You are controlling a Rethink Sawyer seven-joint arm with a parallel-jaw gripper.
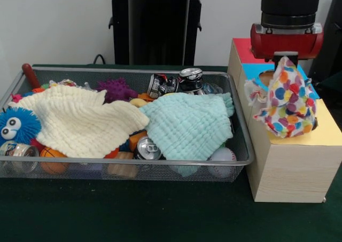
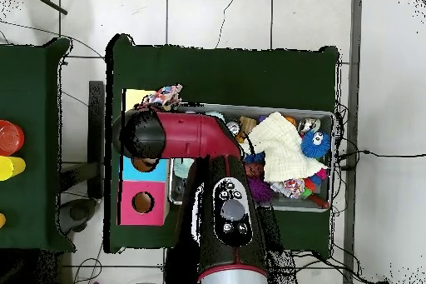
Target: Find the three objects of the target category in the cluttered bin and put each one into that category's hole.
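Gripper (image 1: 285, 56) pinches the polka-dot cloth (image 1: 287, 100) by its top, fingers closed on it; the cloth hangs over the wooden box (image 1: 291, 167), above its yellow section, just beside the wire bin (image 1: 241, 124) of clutter.

A white cloth (image 1: 287, 100) dotted with red, orange, yellow, blue, green and purple spots hangs over the box (image 1: 291, 170), whose sides are pale wood grain and whose top runs in red, blue and yellow panels; from overhead the red panel looks pink. The arm (image 1: 287, 39) above it is red with a black upper section. In the grey wire-mesh bin (image 1: 241, 140) lie a cream ribbed cloth (image 1: 80, 119) and a mint-green ribbed cloth (image 1: 189, 125). Around them sit a blue fuzzy toy (image 1: 16, 125) with white eyes, a purple spiky toy (image 1: 116, 88), an orange ball (image 1: 51, 159), a white ball (image 1: 222, 155) and silver cans (image 1: 176, 82). The desk (image 1: 160, 215) is dark green.
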